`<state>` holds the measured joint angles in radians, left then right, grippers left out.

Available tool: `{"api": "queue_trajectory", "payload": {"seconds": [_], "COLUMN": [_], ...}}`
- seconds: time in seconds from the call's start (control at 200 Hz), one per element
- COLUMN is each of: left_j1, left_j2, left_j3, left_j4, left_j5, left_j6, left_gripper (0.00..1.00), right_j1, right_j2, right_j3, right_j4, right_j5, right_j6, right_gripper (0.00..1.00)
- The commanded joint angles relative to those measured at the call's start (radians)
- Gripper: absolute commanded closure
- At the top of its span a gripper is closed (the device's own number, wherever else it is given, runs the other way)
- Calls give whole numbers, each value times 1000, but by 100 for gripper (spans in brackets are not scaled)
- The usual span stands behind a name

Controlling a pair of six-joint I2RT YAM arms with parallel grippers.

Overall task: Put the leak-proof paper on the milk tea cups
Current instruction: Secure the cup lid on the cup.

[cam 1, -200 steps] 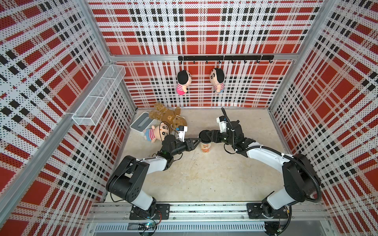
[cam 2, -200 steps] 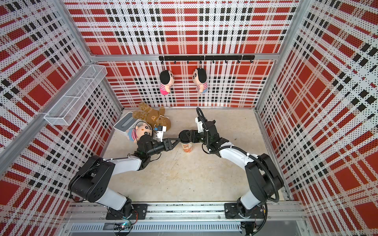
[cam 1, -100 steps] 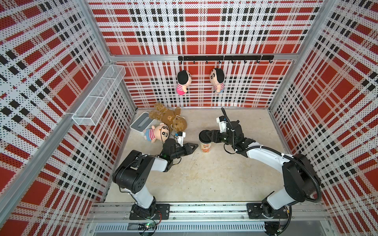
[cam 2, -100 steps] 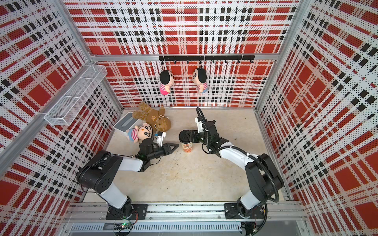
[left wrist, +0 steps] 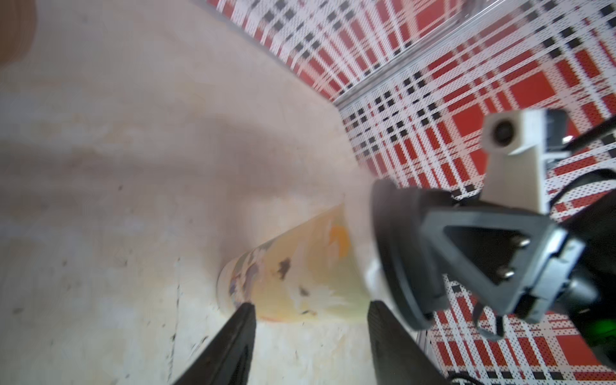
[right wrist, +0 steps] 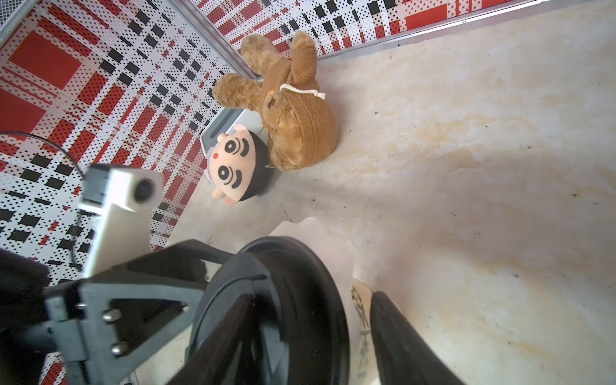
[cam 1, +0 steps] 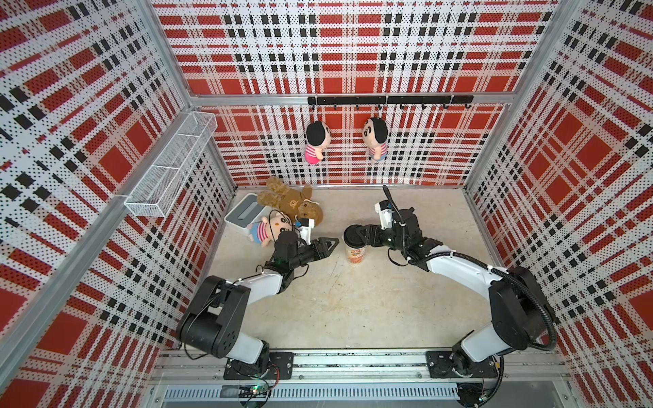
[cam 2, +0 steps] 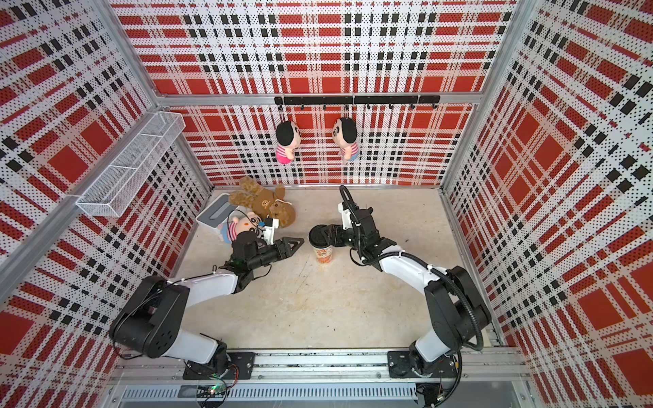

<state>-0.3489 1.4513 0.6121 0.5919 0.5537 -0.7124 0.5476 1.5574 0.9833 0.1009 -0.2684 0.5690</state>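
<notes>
Leak-proof paper [right wrist: 313,233] sits under lid [right wrist: 293,273] at right gripper [right wrist: 311,298], grip unclear; left gripper [left wrist: 310,303] wide.

At the far left of the beige tabletop [cam 1: 353,311] sits a white box [cam 1: 243,212] with a grey slot in its top. A brown teddy bear [cam 1: 288,203] sprawls against the box's right side, its head toward the middle. Just in front lies a cartoon doll [cam 1: 268,229] in a striped shirt, its head close against the bear's. A black round lid [cam 1: 354,235] shows mid-scene, raised off the tabletop.

On the far wall a black hook rail [cam 1: 388,100] carries two more dolls (both black-haired): the left hanging doll [cam 1: 315,143] and the right hanging doll [cam 1: 376,139]. A white wire basket [cam 1: 173,166] – split into compartments – hangs on the left wall. Every plaid wall panel [cam 1: 353,53] is perforated – red, black and white
</notes>
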Motion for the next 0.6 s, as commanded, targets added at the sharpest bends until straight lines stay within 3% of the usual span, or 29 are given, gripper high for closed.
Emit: {"api": "queue_trajectory", "payload": {"seconds": [0.0, 0.301, 0.591], "left_j1": [-50, -90, -101], "left_j2": [-12, 63, 128], "left_j3": [102, 226, 280], "left_j4": [-141, -263, -346], "left_j5": [-78, -114, -140], "left_j6": [123, 207, 267], "left_gripper": [34, 31, 32], "right_j1": [4, 2, -18], "right_j2": [8, -18, -25], "right_j3": [-14, 65, 94], "right_j4": [-162, -188, -165], "right_j5": [5, 5, -35], "right_j6": [-25, -44, -38], "right_gripper": [40, 30, 29]}}
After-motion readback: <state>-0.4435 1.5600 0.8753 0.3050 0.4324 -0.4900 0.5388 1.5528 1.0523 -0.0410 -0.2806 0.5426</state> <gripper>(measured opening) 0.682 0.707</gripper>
